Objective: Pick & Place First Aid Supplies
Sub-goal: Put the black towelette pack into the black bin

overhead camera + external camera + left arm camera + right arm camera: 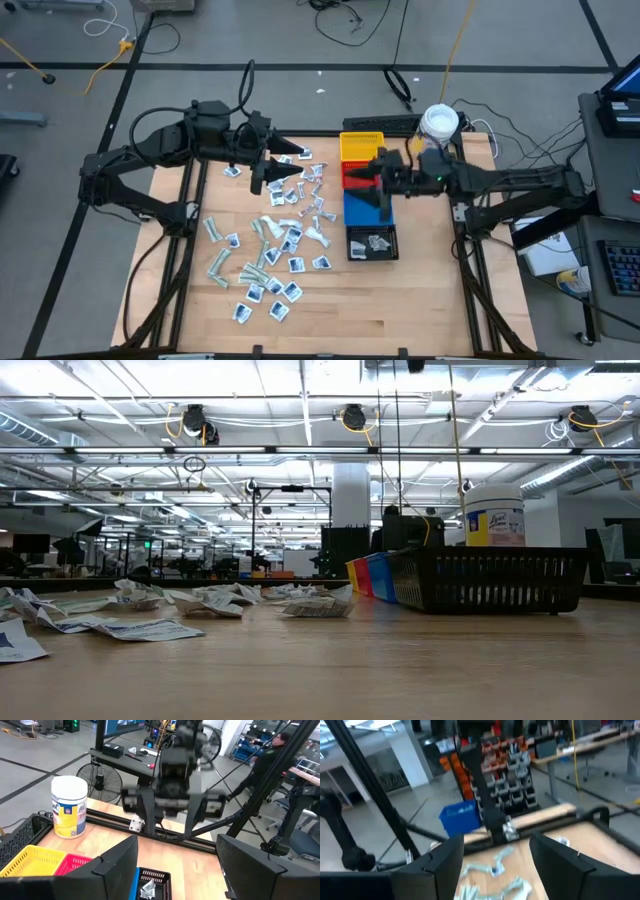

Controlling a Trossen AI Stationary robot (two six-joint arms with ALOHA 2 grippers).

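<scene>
Paper-thin first aid supplies point(270, 255) lie scattered far below the left hand point(262, 178), fingers apart and empty; light, limp, slippery, best pinched by an edge; right hand point(385, 192) spread above the bins point(362, 175).

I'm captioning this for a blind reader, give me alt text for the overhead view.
Small flat first aid packets lie scattered on a wooden table. The left gripper hovers open over them; the right gripper is open above a row of yellow, red, blue and black bins.
</scene>
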